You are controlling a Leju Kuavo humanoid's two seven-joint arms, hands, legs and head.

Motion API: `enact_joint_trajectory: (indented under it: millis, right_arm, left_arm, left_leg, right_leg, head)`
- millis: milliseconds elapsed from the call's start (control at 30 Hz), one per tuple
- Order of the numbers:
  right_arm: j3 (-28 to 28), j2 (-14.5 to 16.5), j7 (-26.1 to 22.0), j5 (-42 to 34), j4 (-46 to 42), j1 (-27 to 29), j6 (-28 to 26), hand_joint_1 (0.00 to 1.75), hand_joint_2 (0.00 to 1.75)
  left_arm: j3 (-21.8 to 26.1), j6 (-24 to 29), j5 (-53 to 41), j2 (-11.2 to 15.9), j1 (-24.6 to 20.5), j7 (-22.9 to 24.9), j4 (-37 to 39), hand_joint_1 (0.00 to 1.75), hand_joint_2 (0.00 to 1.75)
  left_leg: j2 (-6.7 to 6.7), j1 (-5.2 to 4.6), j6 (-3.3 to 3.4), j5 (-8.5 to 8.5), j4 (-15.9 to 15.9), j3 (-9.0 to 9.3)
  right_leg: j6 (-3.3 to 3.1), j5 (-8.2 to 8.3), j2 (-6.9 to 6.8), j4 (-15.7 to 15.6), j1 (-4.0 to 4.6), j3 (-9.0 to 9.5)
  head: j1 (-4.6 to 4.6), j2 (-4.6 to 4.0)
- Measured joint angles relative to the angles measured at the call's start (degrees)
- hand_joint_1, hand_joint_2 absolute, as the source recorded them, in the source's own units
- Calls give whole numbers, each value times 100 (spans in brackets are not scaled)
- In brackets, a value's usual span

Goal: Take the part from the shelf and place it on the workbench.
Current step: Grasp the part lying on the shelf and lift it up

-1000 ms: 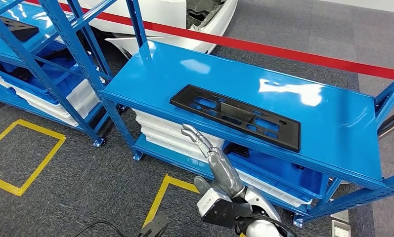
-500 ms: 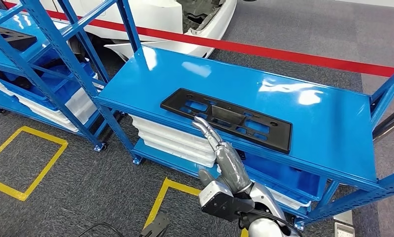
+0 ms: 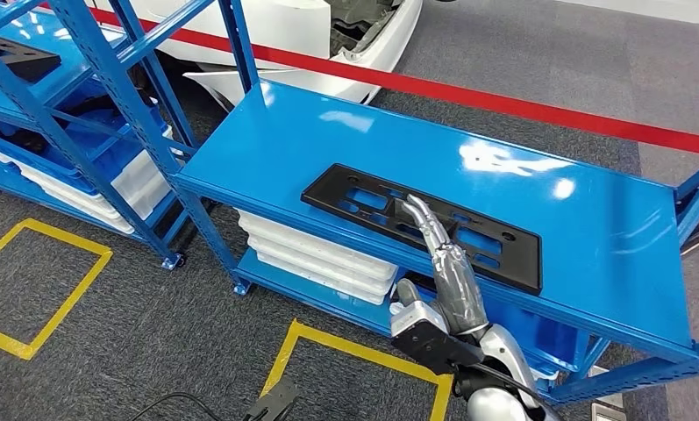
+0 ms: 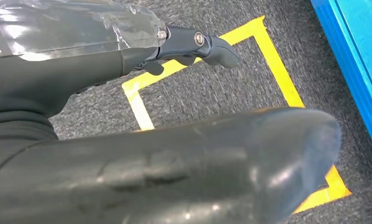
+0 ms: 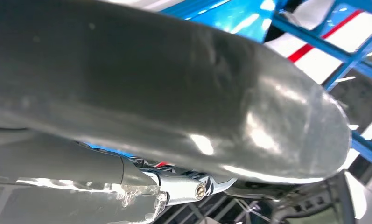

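Observation:
The part (image 3: 495, 241), a long flat black plate with cut-outs, lies flat on top of the blue shelf (image 3: 328, 132). My right hand (image 3: 442, 254) reaches up from below the shelf's front edge. Its fingers are stretched out straight over the middle of the part and hold nothing; I cannot tell whether the fingertips touch it. The right wrist view is close behind the right hand (image 5: 174, 93), with blue racking beyond it. My left hand (image 4: 174, 163) hangs low over the grey carpet and holds nothing.
A blue shelf rack (image 3: 91, 96) stands to the left, with another black part (image 3: 17, 57) on its upper level. White trays (image 3: 319, 250) are stacked under the part's shelf. A white car body (image 3: 310, 35) and a red barrier tape (image 3: 521, 105) lie behind. Yellow floor markings (image 3: 39, 281) are in front.
My right hand has risen from below the shelf's front edge and moved right, so its fingers now lie over the part. The camera has shifted slightly; the part has not moved.

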Motion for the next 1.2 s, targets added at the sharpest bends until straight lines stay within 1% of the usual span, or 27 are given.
enact_joint_trajectory:
  millis: [33, 67, 100, 133, 167, 200, 267, 333, 367, 400, 467, 500, 533, 567, 600, 667, 700, 733, 833, 900, 967, 1033, 1067, 1100, 1133, 1167, 1200]
  right_arm:
    - [-14, -28, 14, 19, 0, 24, -10, 0, 87]
    - [-24, -51, 35, 50, -2, 38, -26, 0, 131]
    - [-38, -71, 65, 93, -4, 44, -45, 0, 175]
    - [-61, -92, 107, 148, -7, 45, -71, 0, 175]
    - [-91, -116, 164, 211, -13, 46, -106, 0, 175]
    - [-127, -146, 232, 280, -20, 49, -149, 0, 175]
    - [-209, -227, 398, 438, -46, 69, -251, 0, 175]
    - [-309, -315, 563, 621, -94, 103, -334, 0, 175]
    - [-364, -356, 630, 703, -123, 119, -363, 0, 175]
    - [-420, -401, 693, 778, -155, 138, -394, 0, 175]
    - [-513, -497, 807, 891, -203, 190, -445, 0, 175]
    - [-550, -541, 857, 934, -222, 222, -460, 0, 175]
    - [-580, -579, 899, 966, -237, 254, -466, 0, 175]
    - [-613, -617, 935, 995, -254, 284, -468, 0, 175]
    - [-650, -653, 966, 1018, -273, 310, -468, 0, 175]
    - [-728, -720, 1004, 1050, -318, 343, -470, 0, 175]
    - [-761, -748, 1012, 1056, -338, 349, -473, 0, 175]
    - [-789, -774, 1016, 1058, -357, 354, -477, 0, 175]
    - [-863, -844, 1023, 1059, -415, 376, -484, 0, 175]
    - [-905, -887, 1022, 1060, -453, 382, -485, 0, 175]
    - [-942, -923, 1022, 1061, -482, 391, -486, 0, 175]
    - [-968, -952, 1023, 1061, -496, 420, -486, 0, 175]
    - [-976, -967, 1023, 1061, -498, 437, -486, 0, 175]
    - [-985, -982, 1023, 1061, -501, 450, -485, 0, 175]
    - [-994, -994, 1023, 1061, -507, 455, -485, 0, 175]
    - [-1002, -1005, 1023, 1061, -514, 455, -486, 0, 175]
    - [-1008, -1013, 1028, 1065, -523, 453, -486, 0, 175]
  left_arm:
    - [0, 0, 1, 0, 2, 0, 0, 0, 0]
    - [0, 0, 2, 0, 2, 0, 0, 0, 0]
    - [0, 1, 3, -1, 2, 0, 0, 0, 0]
    - [0, 2, 4, -2, 2, 0, 0, 0, 0]
    - [0, 5, 7, -3, 2, 0, 0, 0, 0]
    - [0, 9, 11, -4, 3, 1, 0, 0, 0]
    - [0, 19, 18, -4, 9, 1, 0, 0, 0]
    - [0, 28, 22, -3, 12, 0, 0, 0, 0]
    - [0, 33, 26, -3, 10, 0, 0, 0, 0]
    - [0, 35, 30, -2, 10, 1, 0, 0, 0]
    - [0, 37, 33, -1, 21, 7, 0, 0, 0]
    - [0, 37, 34, 0, 30, 11, 0, 0, 0]
    - [0, 37, 33, 0, 40, 16, 0, 0, 0]
    - [0, 37, 33, 0, 47, 21, 0, 0, 0]
    - [0, 37, 33, 0, 49, 27, 0, 0, 0]
    - [0, 36, 33, 2, 47, 34, 0, 0, 0]
    - [0, 36, 33, 3, 45, 37, 0, 0, 0]
    - [0, 35, 32, 3, 40, 40, 0, 0, 0]
    - [0, 35, 31, 3, 36, 52, 0, 0, 0]
    - [0, 36, 31, 4, 32, 52, 0, 0, 0]
    - [0, 36, 29, 4, 17, 52, 0, 0, 0]
    - [0, 35, 27, 4, 12, 53, 0, 0, 0]
    - [0, 35, 27, 4, 15, 54, 0, 0, 0]
    - [0, 35, 29, 4, 18, 54, 0, 0, 0]
    - [0, 35, 30, 4, 20, 55, 0, 0, 0]
    - [0, 35, 30, 3, 22, 55, 0, 0, 0]
    - [0, 35, 29, 3, 20, 55, 0, 0, 0]
  left_leg:
    - [-4, -13, 10, -16, 1, 18]
    - [-8, -25, 16, -37, 1, 44]
    - [-13, -34, 14, -61, 1, 78]
    - [-17, -40, 6, -87, 0, 109]
    - [-22, -47, -9, -111, 4, 130]
    - [-24, -50, -31, -127, 4, 140]
    - [-27, -52, -83, -142, -15, 149]
    - [-22, -63, -140, -195, 1, 175]
    - [-19, -66, -170, -275, 120, 145]
    - [-17, -63, -199, -412, 385, 39]
    - [-14, -34, -249, -710, 1118, -318]
    - [-14, -20, -268, -807, 1441, -496]
    - [-13, -7, -282, -825, 1620, -611]
    - [-12, 8, -295, -753, 1645, -658]
    - [-11, 26, -306, -586, 1492, -623]
    - [-9, 59, -319, -117, 803, -379]
    - [-10, 56, -314, 47, 465, -248]
    - [-8, 51, -291, 111, 236, -162]
    - [-10, 21, -194, 54, 76, -110]
    - [-7, 31, -121, 58, 20, -68]
    - [1, 41, -58, 51, -22, -19]
    - [2, 37, -25, 21, -24, 7]
    - [-2, 36, -17, 3, -23, 25]
    - [-10, 36, -19, -19, -21, 51]
    - [-19, 38, -27, -47, -19, 87]
    - [-27, 39, -46, -81, -17, 126]
    - [-33, 30, -73, -116, -11, 158]
  right_leg:
    - [-14, 75, 0, 72, 2, -91]
    - [-40, 262, 0, -91, 7, -69]
    - [-77, 518, 0, -436, 19, 48]
    - [-118, 729, 1, -821, 39, 202]
    - [-148, 874, 1, -1160, 62, 341]
    - [-169, 932, 4, -1372, 84, 431]
    - [-189, 909, 14, -1501, 106, 482]
    - [-217, 908, 18, -1576, 68, 536]
    - [-236, 910, 13, -1620, 45, 580]
    - [-255, 905, 5, -1655, 27, 626]
    - [-290, 870, -10, -1668, 27, 685]
    - [-299, 852, -14, -1666, 28, 704]
    - [-301, 835, -15, -1663, 27, 721]
    - [-297, 816, -11, -1658, 23, 741]
    - [-287, 790, -4, -1647, 17, 768]
    - [-246, 713, 12, -1613, 3, 833]
    - [-214, 673, 22, -1586, 6, 856]
    - [-182, 646, 29, -1567, 11, 861]
    - [-92, 616, 33, -1569, 18, 853]
    - [-29, 516, 18, -1445, -1, 818]
    - [16, 251, 5, -888, -15, 549]
    - [47, 9, 3, -135, -20, 107]
    - [55, 20, 2, 60, -24, -42]
    - [53, 146, 2, 31, -27, -85]
    - [46, 371, 1, -219, -31, -17]
    - [33, 629, 0, -616, -33, 126]
    - [19, 809, 1, -980, -22, 273]
  head:
    - [-1, 0]
    - [-1, 0]
    - [-2, 0]
    - [-1, 0]
    - [-1, 0]
    - [-1, 0]
    - [-2, 0]
    - [-5, 0]
    - [-20, 0]
    - [-33, 0]
    - [-56, 0]
    - [-56, 0]
    - [-57, 0]
    - [-57, 0]
    - [-58, 0]
    - [-57, 0]
    - [-52, 0]
    - [-47, 0]
    - [-37, 0]
    - [-28, 0]
    - [-11, 0]
    - [-4, 0]
    - [-3, 0]
    - [-3, 0]
    - [-3, 0]
    - [-1, 0]
    - [7, 0]
